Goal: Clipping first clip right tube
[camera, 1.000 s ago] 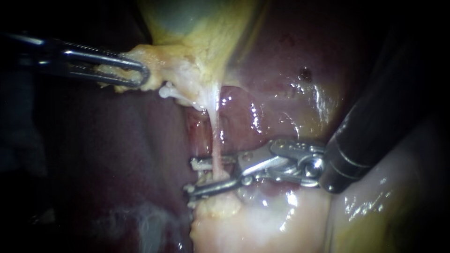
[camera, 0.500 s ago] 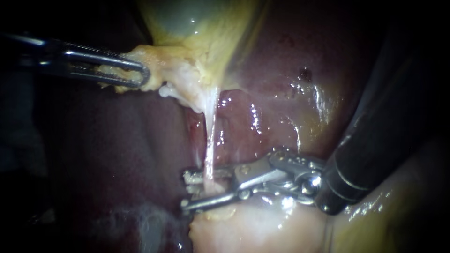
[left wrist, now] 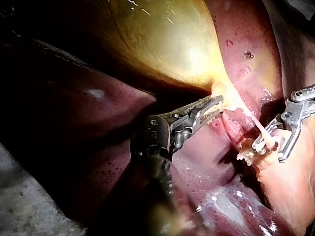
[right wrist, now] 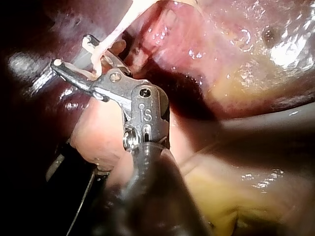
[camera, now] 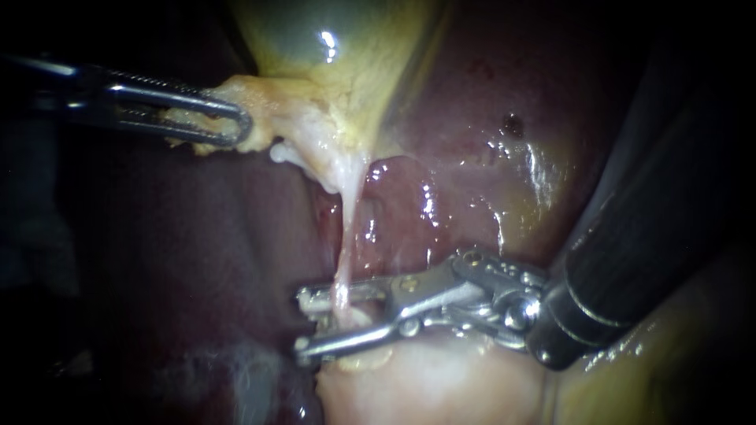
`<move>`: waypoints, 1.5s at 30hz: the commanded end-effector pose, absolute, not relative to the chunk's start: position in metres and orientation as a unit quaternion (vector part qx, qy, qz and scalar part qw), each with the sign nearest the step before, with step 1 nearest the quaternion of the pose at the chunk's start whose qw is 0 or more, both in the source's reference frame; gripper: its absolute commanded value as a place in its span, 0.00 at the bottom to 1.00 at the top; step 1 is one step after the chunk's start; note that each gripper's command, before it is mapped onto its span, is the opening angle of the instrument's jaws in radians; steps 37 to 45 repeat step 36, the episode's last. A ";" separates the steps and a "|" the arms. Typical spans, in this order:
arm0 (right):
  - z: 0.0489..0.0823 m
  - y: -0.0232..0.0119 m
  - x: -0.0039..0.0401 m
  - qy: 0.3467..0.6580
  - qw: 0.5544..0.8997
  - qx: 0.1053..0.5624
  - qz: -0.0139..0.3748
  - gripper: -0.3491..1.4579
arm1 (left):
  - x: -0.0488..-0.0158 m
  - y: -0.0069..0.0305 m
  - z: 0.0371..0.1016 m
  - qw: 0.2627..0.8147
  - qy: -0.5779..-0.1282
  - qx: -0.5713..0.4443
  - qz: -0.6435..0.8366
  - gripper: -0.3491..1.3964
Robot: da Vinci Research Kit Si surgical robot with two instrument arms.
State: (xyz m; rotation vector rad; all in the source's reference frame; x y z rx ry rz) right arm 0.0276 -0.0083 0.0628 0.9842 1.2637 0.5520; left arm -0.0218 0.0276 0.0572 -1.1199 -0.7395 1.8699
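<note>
At ten o'clock in the endoscope view the left instrument (camera: 239, 126) clamps the gallbladder (camera: 346, 47) at its pale neck, while near six o'clock the right instrument (camera: 302, 321) has its jaws gaping astride the thin tube (camera: 345, 236), so no clip is on it yet and the squeeze is left to do

Glare speckles the wet dark-red liver (camera: 504, 149) beside the jaws of the steel right instrument (camera: 302, 321), with deep shadow ahead of their tips.

Glossy dark-red liver (camera: 488, 118) beneath the yellow gallbladder (camera: 315, 31).
</note>
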 end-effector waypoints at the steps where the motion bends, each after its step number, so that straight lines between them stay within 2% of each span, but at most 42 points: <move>1: 0.0630 -0.0083 0.0273 0.559 0.663 0.435 0.244 0.40 | -0.0218 0.0276 0.0572 0.408 -0.293 -0.444 0.742 0.00; 7: 0.0637 -0.0084 0.0268 0.542 0.680 0.432 0.240 0.28 | -0.0218 0.0276 0.0574 0.407 -0.293 -0.444 0.742 0.00; 14: 0.0646 -0.0082 0.0263 0.541 0.681 0.432 0.239 0.15 | -0.0218 0.0277 0.0574 0.407 -0.293 -0.444 0.742 0.00; 16: 0.0646 -0.0081 0.0262 0.541 0.681 0.432 0.238 0.09 | -0.0218 0.0277 0.0574 0.407 -0.293 -0.444 0.742 0.00; 17: 0.0647 -0.0081 0.0261 0.540 0.682 0.432 0.238 0.00 | -0.0218 0.0277 0.0575 0.407 -0.293 -0.444 0.742 0.00; 18: 0.0646 -0.0082 0.0260 0.537 0.682 0.434 0.240 0.00 | -0.0218 0.0277 0.0575 0.407 -0.293 -0.444 0.742 0.00; 20: 0.0648 -0.0082 0.0257 0.515 0.674 0.457 0.268 0.00 | -0.0218 0.0277 0.0575 0.407 -0.293 -0.444 0.742 0.00; 24: 0.0650 -0.0083 0.0254 0.507 0.679 0.458 0.269 0.00 | -0.0217 0.0277 0.0576 0.407 -0.293 -0.444 0.742 0.00; 45: 0.0654 -0.0081 0.0251 0.506 0.680 0.458 0.268 0.00 | -0.0217 0.0278 0.0580 0.407 -0.293 -0.445 0.742 0.00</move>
